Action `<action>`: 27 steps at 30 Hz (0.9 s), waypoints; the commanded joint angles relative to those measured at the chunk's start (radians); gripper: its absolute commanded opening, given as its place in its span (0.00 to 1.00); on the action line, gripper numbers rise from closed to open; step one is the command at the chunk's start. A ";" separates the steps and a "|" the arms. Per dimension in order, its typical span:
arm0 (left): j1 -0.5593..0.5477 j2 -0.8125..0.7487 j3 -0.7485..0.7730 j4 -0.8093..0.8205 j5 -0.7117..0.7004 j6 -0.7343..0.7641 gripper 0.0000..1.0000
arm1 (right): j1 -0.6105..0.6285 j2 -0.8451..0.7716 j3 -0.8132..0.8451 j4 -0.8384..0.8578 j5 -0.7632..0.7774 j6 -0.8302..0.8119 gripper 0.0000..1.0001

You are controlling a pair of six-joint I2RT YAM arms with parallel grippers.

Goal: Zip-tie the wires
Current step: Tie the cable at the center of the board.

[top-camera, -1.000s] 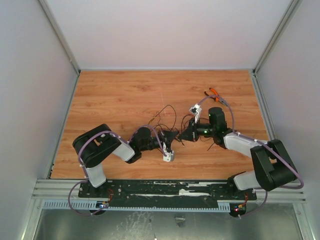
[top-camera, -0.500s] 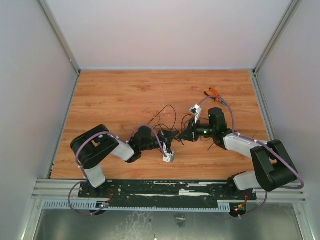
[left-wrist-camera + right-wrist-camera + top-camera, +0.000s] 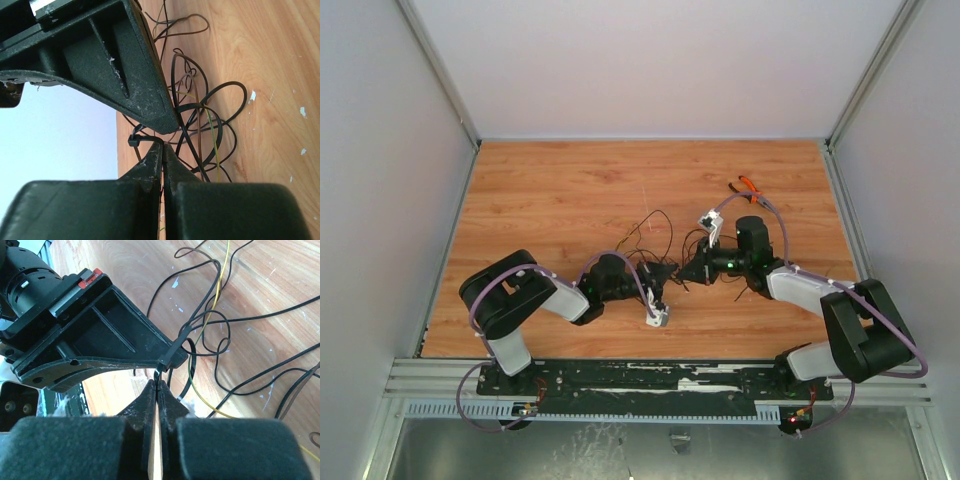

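Surface: wood-grain tabletop (image 3: 570, 190) inside white walls.
Left gripper (image 3: 162, 150): jaws fully closed, pinching the black plastic zip tie (image 3: 135, 140) beside its head.
Wires: thin dark wire tangle (image 3: 655, 238) lay on the table just beyond both tips. The tie looped some strands.
Right gripper (image 3: 156, 385): jaws closed on the same tie.
Axis: tie ran tip to tip, so cinching likely meant pulling apart along it.

Top external high at near edge, looking down on table (image 3: 550, 190). Wrist views close, facing each other, sharing wires (image 3: 200, 106).

Bright even light, soft shadows, sharp
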 commanded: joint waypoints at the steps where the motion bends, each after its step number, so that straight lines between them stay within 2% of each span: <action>1: -0.027 -0.024 0.006 -0.026 0.050 0.032 0.00 | -0.001 0.011 0.030 0.027 0.056 -0.010 0.00; 12: -0.030 -0.026 0.010 -0.033 0.048 0.046 0.00 | 0.000 0.036 0.057 0.014 0.055 -0.012 0.00; 27: -0.031 -0.005 0.000 0.044 0.037 -0.052 0.00 | 0.000 0.003 0.026 -0.017 0.086 -0.030 0.02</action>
